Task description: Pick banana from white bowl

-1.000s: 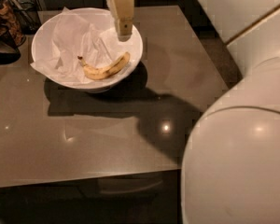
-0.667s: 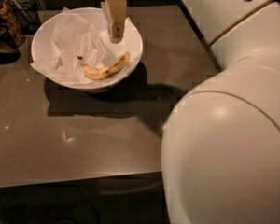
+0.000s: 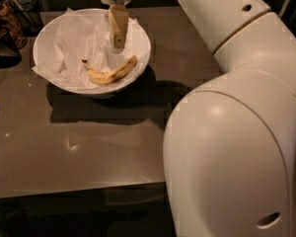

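**Change noted.** Over the last second the arm's (image 3: 227, 147) big white shell has swung in toward 9 o'clock and now fills the near right of the view. At its far end the gripper (image 3: 118, 43) has shifted toward 9 o'clock and dropped a little, from the bowl's far right rim to a spot inside it. The banana (image 3: 111, 74) has not moved.

**Meaning for the task.** In my judgement this is the approach stage. The gripper is being lined up over the fruit and the pick has not begun. The banana is untouched.

**Near field.** The arm's elbow and upper casing rise from 5 o'clock and run up to 1 o'clock. The brown table (image 3: 89, 152) lies beneath.

**Middle field.** The white bowl (image 3: 144, 48) stands on the table at about 11 o'clock in the view and is lined with crumpled paper (image 3: 74, 43). The banana lies on that paper in the bowl's 5 o'clock sector, curved, with its dark stem tip toward 9 o'clock.

**Gripper.** It hangs at a tilt from the wrist housing, at 1 o'clock from the banana's middle. It is near the banana but apart from it. Whether it stands apart or together cannot be told from this side-on view. It holds nothing.

**Far field.** Dark containers (image 3: 5, 23) stand at 10 o'clock, just beside the bowl.
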### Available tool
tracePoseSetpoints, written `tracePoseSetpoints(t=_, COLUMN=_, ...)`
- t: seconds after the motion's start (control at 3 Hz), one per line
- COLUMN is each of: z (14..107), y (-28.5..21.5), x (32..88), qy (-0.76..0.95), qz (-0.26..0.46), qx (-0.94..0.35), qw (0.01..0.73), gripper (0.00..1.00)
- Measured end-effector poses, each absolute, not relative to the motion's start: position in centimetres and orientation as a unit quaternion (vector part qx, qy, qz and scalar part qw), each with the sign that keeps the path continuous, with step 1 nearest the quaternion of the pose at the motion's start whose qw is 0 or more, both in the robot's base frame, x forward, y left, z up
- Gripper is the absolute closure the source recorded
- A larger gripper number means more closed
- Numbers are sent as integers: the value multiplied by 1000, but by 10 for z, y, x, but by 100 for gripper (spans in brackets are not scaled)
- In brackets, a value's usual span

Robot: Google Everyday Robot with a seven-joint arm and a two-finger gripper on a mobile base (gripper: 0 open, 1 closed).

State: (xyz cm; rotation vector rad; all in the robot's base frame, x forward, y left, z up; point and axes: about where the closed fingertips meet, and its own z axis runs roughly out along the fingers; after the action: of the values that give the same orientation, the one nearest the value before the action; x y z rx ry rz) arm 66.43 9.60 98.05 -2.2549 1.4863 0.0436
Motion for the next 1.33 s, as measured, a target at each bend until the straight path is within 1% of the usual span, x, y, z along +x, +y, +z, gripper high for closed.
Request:
tracePoseSetpoints(t=0.33, z=971, y=94, x=667, qy=549, qz=42, qx=-803, qw=228, gripper=0)
tracePoseSetpoints(t=1.33, z=946, y=94, x=663, qy=565, qz=33, qx=-801, qw=194, gripper=0)
